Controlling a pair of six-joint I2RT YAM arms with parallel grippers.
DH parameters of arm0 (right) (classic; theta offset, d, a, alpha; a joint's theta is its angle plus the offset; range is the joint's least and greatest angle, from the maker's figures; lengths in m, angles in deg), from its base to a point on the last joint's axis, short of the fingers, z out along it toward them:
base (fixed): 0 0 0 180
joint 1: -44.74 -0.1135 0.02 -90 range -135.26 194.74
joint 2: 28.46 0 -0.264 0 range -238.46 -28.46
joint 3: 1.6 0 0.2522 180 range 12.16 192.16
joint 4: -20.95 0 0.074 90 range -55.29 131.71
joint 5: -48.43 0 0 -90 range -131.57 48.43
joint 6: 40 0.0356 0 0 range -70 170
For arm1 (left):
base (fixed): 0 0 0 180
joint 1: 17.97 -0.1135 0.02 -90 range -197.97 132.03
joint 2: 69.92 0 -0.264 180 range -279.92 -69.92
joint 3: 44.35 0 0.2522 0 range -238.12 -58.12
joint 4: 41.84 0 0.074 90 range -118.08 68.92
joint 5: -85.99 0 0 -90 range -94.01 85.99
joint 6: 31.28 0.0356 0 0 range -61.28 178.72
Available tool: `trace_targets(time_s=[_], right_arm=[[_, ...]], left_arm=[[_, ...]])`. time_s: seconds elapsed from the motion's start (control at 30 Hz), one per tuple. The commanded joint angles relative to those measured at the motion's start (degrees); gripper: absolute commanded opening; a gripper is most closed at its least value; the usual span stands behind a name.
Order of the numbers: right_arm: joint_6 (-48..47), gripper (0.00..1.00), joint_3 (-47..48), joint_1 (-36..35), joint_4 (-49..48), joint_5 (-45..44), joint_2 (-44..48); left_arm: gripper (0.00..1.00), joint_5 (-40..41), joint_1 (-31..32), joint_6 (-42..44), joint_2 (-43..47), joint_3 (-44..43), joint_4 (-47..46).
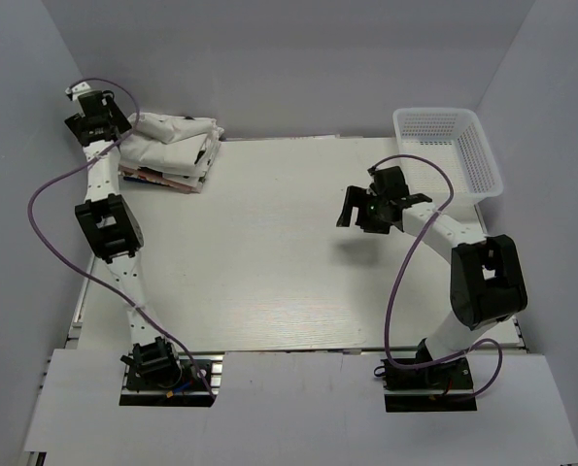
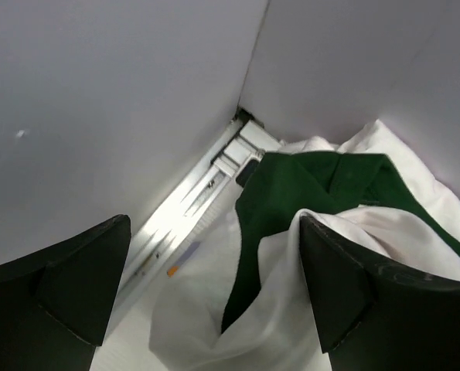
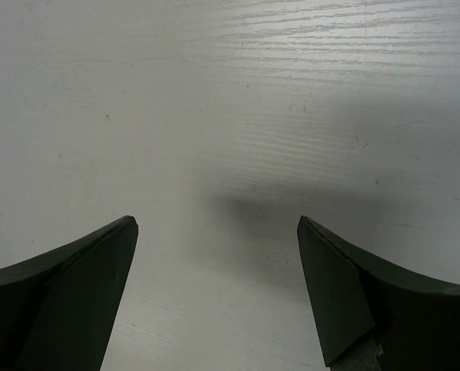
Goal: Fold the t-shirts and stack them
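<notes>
Since the stack of t-shirts (image 1: 172, 150) sits just to the right of the left fingers (image 2: 75, 286), I'd call this the adjusting part of the stacking step, and the trick is getting in clean. The green-sleeved tee (image 2: 315, 193) is on top and pretty bunched up. Its dark green cloth lies between the two fingers and over toward the right-hand one, with a white fold humped up by that finger's inner face. Can't tell if the fold is actually touching it or just sitting in front. The left fingers are spread wide with nothing pinched, so the cloth looks free. What I'd do is ease in and close on the cloth with no sideways drag, because any swing toward that white fold could hook it and pull the top layer open. The wall (image 2: 98, 93) is close beyond the fingers too, so there's not much room out that way. From overhead the pile looks lumpy rather than flat, so a light pat-down might be worth it afterwards. Further out, the right fingers (image 3: 67, 294) are spread as well, holding nothing, hanging over bare worktop (image 1: 269, 252), with the basket (image 1: 483, 155) beyond them and well apart from the stack.
</notes>
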Motion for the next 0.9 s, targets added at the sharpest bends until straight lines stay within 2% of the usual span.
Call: trace_targets(time_s=[0.0,0.17,0.47,0.57,0.7,0.87], right_arm=[[0.18,0.9,2.14,-0.37,0.74,0.4,2.19],[-0.08,0.9,1.0,-1.16,-0.14,0.57,4.21],[-2.02,0.9,-1.81,-2.13,-0.84,0.93,5.45],[-2.63,0.9,-2.69,-1.96,-1.63,0.84,5.88],[-2.98,0.9,-2.87,-1.96,-2.6,1.63,4.93],[-2.9,0.9,-2.34,-2.04,-3.31,2.42,3.25]], left_arm=[[0.99,-5.47,-1.65,-8.95,4.81,-0.68,5.58],[0.99,-12.41,-0.96,-9.48,16.38,11.97,3.3],[0.99,-12.77,0.27,-10.89,30.64,25.51,4.45],[0.99,-17.24,0.88,-8.43,31.27,27.28,5.23],[0.99,-28.65,3.17,-1.59,31.8,30.27,3.75],[0.99,-32.81,6.95,7.89,29.86,30.27,5.67]])
